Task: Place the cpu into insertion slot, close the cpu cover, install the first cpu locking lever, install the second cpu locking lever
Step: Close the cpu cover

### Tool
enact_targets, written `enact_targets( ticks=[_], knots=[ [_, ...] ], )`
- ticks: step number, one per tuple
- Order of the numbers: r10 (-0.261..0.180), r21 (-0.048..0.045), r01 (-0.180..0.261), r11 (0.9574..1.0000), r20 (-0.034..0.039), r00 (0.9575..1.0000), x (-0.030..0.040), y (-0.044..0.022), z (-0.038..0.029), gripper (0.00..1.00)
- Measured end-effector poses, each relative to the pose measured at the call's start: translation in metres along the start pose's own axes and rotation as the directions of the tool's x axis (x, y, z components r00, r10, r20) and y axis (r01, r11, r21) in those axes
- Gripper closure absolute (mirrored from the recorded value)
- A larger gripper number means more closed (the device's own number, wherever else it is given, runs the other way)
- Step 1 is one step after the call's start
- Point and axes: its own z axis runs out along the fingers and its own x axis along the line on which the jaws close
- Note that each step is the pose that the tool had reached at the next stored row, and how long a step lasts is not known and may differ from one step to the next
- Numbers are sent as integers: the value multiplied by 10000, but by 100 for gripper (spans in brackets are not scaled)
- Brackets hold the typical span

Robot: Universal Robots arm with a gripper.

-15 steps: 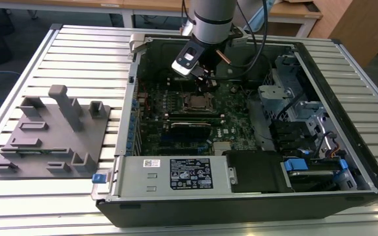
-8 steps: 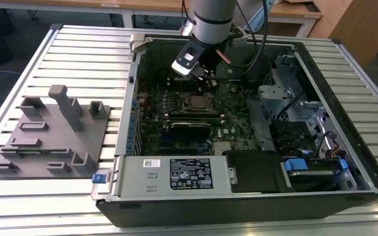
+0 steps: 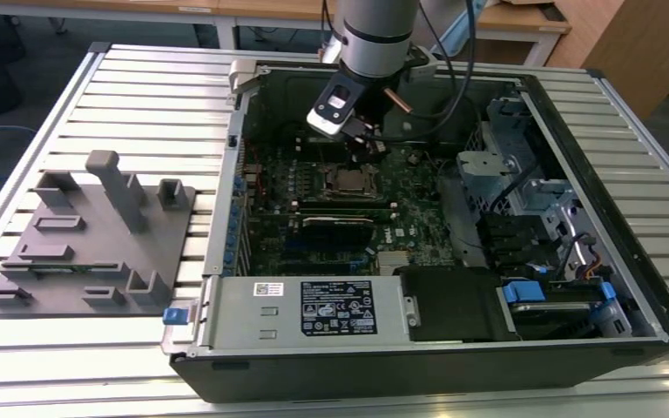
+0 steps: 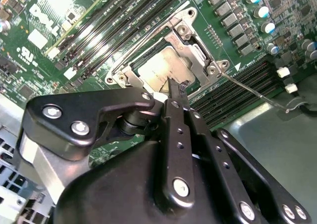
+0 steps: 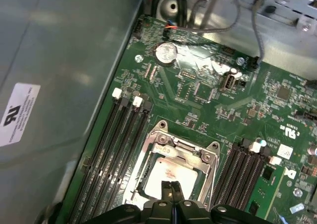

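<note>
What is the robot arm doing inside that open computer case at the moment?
The arm's gripper, fingers shut, hangs right over the insertion slot on the motherboard inside the computer case. The cpu already sits in the slot, and the cpu cover looks folded down around it. In the second wrist view, a thin wire locking lever juts out from the socket's corner, seemingly not latched.

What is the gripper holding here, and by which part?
Nothing that shows. The gripper is shut, fingertips together and empty, over the cpu, which lies framed by the cover.
</note>
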Motion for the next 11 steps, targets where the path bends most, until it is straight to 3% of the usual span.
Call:
enact_targets(
  ticks=[5, 8, 11],
  knots=[
    [-833, 11, 833, 9965, -3, 9965, 0, 0, 3, 90],
    [-1281, 18, 1281, 9918, -3, 9918, 0, 0, 4, 90],
    [-1775, 24, 1775, 9841, -6, 9841, 0, 0, 6, 90]
  ],
)
